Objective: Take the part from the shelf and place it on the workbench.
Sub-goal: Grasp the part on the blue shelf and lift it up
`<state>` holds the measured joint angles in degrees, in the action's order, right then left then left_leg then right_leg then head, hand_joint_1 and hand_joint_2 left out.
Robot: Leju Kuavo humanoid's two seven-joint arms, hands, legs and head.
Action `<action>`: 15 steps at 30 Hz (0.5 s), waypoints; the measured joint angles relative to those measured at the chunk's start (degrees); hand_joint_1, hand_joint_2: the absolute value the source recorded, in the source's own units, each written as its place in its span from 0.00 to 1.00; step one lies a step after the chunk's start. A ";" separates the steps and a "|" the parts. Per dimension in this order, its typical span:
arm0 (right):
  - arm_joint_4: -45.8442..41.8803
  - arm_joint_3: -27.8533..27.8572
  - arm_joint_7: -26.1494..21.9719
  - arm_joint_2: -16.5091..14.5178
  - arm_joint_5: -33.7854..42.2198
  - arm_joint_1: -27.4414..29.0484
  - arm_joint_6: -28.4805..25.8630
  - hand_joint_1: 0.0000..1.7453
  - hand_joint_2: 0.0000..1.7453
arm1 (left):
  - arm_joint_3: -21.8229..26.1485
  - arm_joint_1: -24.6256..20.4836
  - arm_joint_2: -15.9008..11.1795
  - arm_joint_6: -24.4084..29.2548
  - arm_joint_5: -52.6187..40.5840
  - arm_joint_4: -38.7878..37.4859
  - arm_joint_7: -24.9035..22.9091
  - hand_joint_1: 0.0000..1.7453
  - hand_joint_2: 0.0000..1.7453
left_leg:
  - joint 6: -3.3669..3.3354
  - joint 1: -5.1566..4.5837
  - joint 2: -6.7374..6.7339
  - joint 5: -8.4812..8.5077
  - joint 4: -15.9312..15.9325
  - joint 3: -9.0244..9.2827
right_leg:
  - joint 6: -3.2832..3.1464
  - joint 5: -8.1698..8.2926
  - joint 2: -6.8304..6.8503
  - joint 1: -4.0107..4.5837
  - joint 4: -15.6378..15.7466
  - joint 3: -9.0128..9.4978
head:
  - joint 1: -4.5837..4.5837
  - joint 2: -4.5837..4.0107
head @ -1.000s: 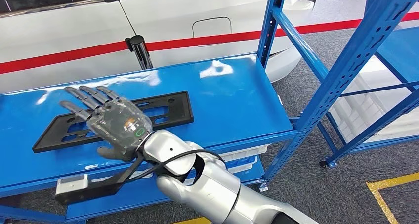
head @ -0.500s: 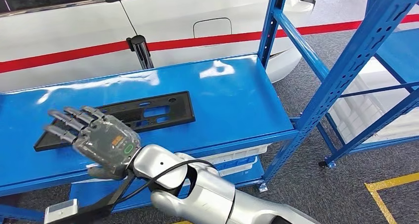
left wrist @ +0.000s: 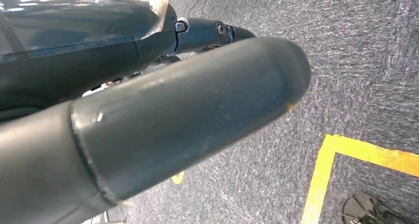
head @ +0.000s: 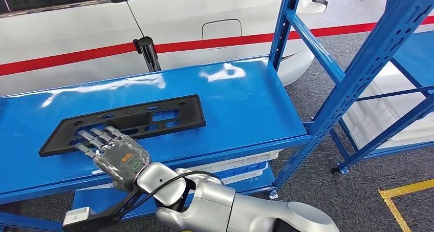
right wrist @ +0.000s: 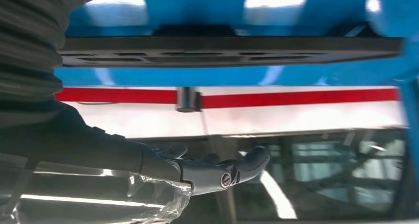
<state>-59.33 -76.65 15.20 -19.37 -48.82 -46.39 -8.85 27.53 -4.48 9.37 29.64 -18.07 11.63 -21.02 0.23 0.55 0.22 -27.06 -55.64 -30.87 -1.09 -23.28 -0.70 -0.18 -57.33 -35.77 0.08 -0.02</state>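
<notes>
closest to us, our right arm (head: 220,209) is reaching in from below, and our right hand (head: 115,152) is hovering palm down at the front edge of the blue shelf (head: 240,101), its fingers (head: 94,139) spread apart and holding nothing. the fingertips are lying over or just at the near long edge of the part (head: 128,122), a flat black rectangular plate with cut-outs; we cannot tell whether they are touching it. the part is lying flat on the shelf surface, toward its left half, its long side running along the shelf front. a green ring mark is showing on the back of the hand, with small orange print beside it that is too small for us to read. our left hand (left wrist: 163,120) is hanging over grey carpet with yellow floor tape (left wrist: 346,159); its fingers are hidden, so we cannot tell its state. beyond the shelf a white car (head: 77,32) behind a red barrier belt is standing.
</notes>
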 joint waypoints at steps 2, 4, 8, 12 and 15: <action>2.57 0.05 1.75 0.00 -0.26 -0.65 -0.92 0.00 1.00 | 0.10 0.03 0.03 0.15 0.29 0.00 0.53 0.00 0.00 | -0.01 0.00 0.00 0.01 0.00 0.00 | 0.00 0.00 0.00 0.00 0.00 0.00 | 0.00 0.00; 5.11 0.09 3.29 0.01 -0.86 -1.34 -1.85 0.00 1.00 | 0.16 0.05 0.05 0.32 0.53 0.00 0.91 0.00 0.00 | -0.01 0.00 0.00 0.01 0.00 0.00 | 0.00 0.00 0.00 0.01 0.00 0.00 | 0.00 0.00; 9.27 0.22 4.87 0.02 -1.77 -2.24 -2.95 0.00 1.00 | 0.37 0.07 0.05 0.45 0.82 0.00 1.47 0.00 0.00 | -0.01 0.00 0.00 0.01 0.00 0.00 | 0.00 0.00 0.00 0.01 -0.01 0.00 | -0.01 0.00; 11.76 0.26 5.65 0.02 -2.23 -2.56 -3.41 0.00 1.00 | 0.92 0.08 0.05 0.45 0.97 0.00 1.91 0.00 0.00 | -0.01 0.00 -0.01 0.00 0.00 0.00 | 0.00 0.00 0.00 0.00 0.00 0.00 | 0.01 0.00; 13.25 0.37 6.26 0.02 -2.70 -2.61 -3.66 0.00 1.00 | 1.14 0.11 0.05 0.45 1.04 0.00 2.58 0.00 0.00 | -0.01 -0.01 0.00 0.00 -0.01 0.00 | 0.00 0.00 0.00 0.00 0.00 0.00 | 0.00 0.00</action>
<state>-46.08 -76.28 21.46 -19.34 -51.52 -49.00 -12.51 28.68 -4.36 9.42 30.10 -17.03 11.63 -18.44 0.21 0.55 0.22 -27.06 -55.65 -30.87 -1.09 -23.29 -0.70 -0.18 -57.33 -35.78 0.08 -0.02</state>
